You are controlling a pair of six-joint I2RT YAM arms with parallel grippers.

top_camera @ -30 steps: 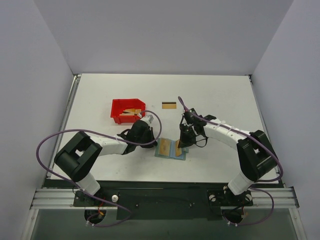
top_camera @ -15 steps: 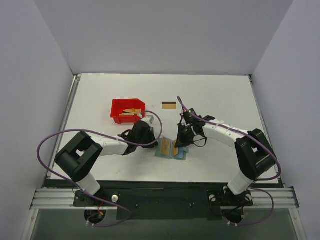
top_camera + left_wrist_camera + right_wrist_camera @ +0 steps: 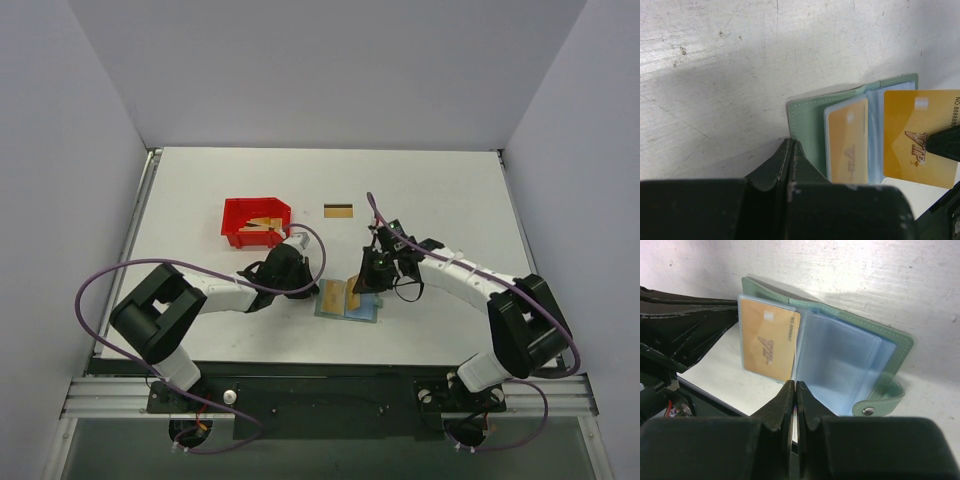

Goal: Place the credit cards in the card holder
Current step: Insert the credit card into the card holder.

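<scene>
Card holder (image 3: 348,303): lying open on the counter (image 3: 440,190), toward 6 o'clock of its middle, with the blue sleeves facing up.
Left gripper (image 3: 790,145): I am clenching it on the edge of the card holder. The tips are touching the holder's cover at its 9 o'clock edge, and I judge I am pinching that edge.
Right gripper (image 3: 794,388): I am clamping it on the held card (image 3: 912,135) by one edge. The card is hovering slightly askew over the 3 o'clock half of the holder and is not yet in a sleeve.
Pocketed card (image 3: 767,342): sitting in a sleeve on the 9 o'clock half.
Remaining cards: a loose card (image 3: 338,210) is lying at 12 o'clock of the holder, well apart from it. More are waiting in the red bin (image 3: 255,222) at 10 o'clock.
Risk, missed mouth: the clear sleeves are lying flat with their mouths hard to see. A card coming in askew is likely to skate over the top instead of entering.
Risk, holder shifting: I am pinching only one edge, so a sideways push from the card could pivot or drag the holder out of my left tips.
Risk, card twisting: I am gripping a thin, slick card near its edge. Resistance at the sleeve could rotate or bow it in my jaws, or pop it free.
Risk, sleeves flipping: the loose sleeve stack could fan over and cover the target pocket.
Risk, contact: my two grippers are working near each other across the holder, so a long insertion stroke toward 9 o'clock could knock them together.
</scene>
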